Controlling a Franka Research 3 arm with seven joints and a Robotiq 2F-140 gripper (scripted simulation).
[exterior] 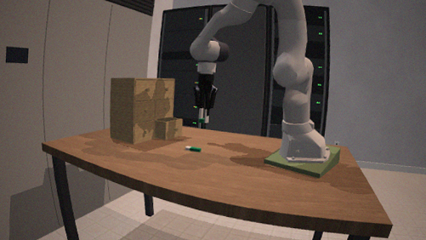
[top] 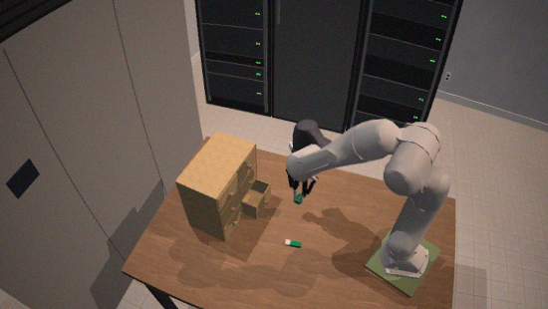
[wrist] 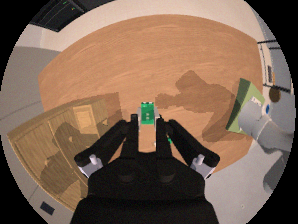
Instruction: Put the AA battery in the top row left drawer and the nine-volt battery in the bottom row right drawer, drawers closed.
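One drawer of the small light-wood chest (top: 209,181) stood pulled out, the bottom-row drawer (top: 255,198) on the right as one faces the fronts; the other drawers sat flush. The chest stood near the table's left edge, toward the far left corner of the brown wooden table (top: 349,279). The black two-finger gripper (top: 299,195) hung in the air above the worktop, just beside the open drawer on its arm-base side, pointing down. Its fingers were clamped on a small green block with a pale end, the nine-volt battery (wrist: 147,112), which showed between the fingertips in the wrist view and well above the wood in the exterior view (exterior: 202,115). A small green-and-white cylinder, the AA battery (top: 293,243), lay flat on the worktop nearer the front edge, well apart from both chest and gripper. The white arm rose from a green base plate (top: 430,254) by the right edge.
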